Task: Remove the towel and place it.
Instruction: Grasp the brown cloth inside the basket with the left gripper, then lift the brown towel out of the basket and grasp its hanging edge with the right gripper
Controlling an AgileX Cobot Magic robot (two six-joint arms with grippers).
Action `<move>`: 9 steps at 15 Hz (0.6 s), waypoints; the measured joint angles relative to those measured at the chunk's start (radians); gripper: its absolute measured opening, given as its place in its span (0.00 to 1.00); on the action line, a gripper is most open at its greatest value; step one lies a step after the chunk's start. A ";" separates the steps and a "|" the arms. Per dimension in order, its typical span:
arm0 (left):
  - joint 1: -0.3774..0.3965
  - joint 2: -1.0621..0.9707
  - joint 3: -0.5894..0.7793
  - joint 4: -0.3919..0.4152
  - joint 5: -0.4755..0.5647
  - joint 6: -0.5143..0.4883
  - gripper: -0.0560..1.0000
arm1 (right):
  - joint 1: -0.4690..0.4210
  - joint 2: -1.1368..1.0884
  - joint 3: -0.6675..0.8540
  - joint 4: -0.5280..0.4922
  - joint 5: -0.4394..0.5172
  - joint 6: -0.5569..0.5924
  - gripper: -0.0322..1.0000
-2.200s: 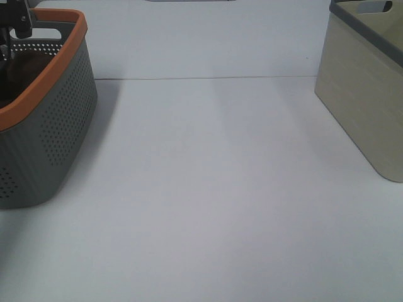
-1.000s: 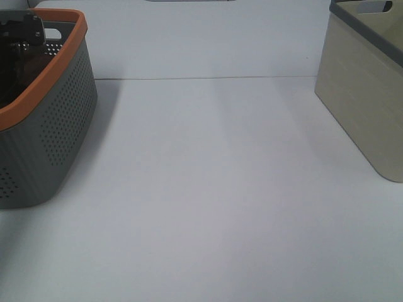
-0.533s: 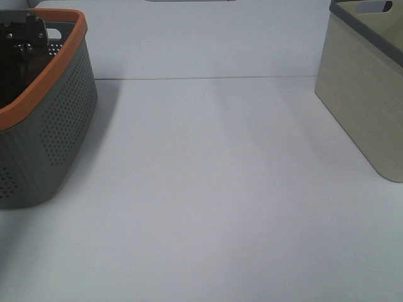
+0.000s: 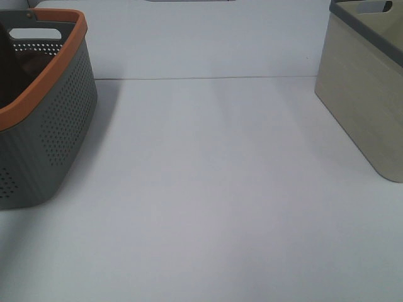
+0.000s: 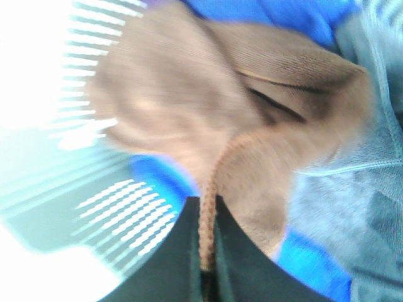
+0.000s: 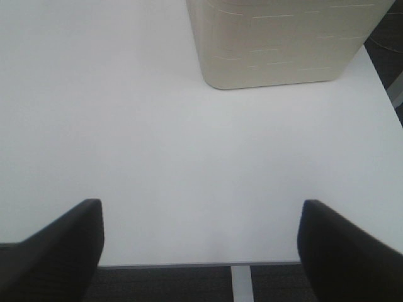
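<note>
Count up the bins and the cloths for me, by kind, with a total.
Bins: 2, the grey basket and the beige bin.
Cloths: 3, the brown towel, a blue cloth, a grey cloth.
Total: 5.

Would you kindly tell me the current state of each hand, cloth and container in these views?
left hand: shut on the towel's edge.
right hand: open, empty, above the table.
towel: bunched, edge pinched, over the blue cloth.
blue cloth: partly covered by the towel.
grey basket: upright on the table.
beige bin: upright; contents not visible.
</note>
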 joint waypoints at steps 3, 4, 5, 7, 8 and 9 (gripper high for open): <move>0.000 -0.169 0.000 -0.007 0.001 -0.002 0.05 | 0.000 0.000 0.000 0.000 0.000 0.000 0.74; 0.000 -0.269 0.000 -0.007 -0.026 -0.002 0.05 | 0.000 0.000 0.000 0.000 0.000 0.000 0.74; 0.000 -0.312 0.000 -0.007 -0.052 -0.002 0.05 | 0.000 0.000 0.000 0.000 0.000 0.000 0.74; 0.000 -0.371 0.000 -0.010 -0.128 -0.002 0.05 | 0.000 0.000 0.000 0.000 0.000 0.000 0.74; 0.000 -0.403 0.000 -0.022 -0.188 -0.002 0.05 | 0.000 0.000 0.000 0.000 0.000 0.000 0.74; 0.000 -0.424 0.000 -0.043 -0.245 0.006 0.05 | 0.000 0.000 0.000 0.000 0.000 0.000 0.74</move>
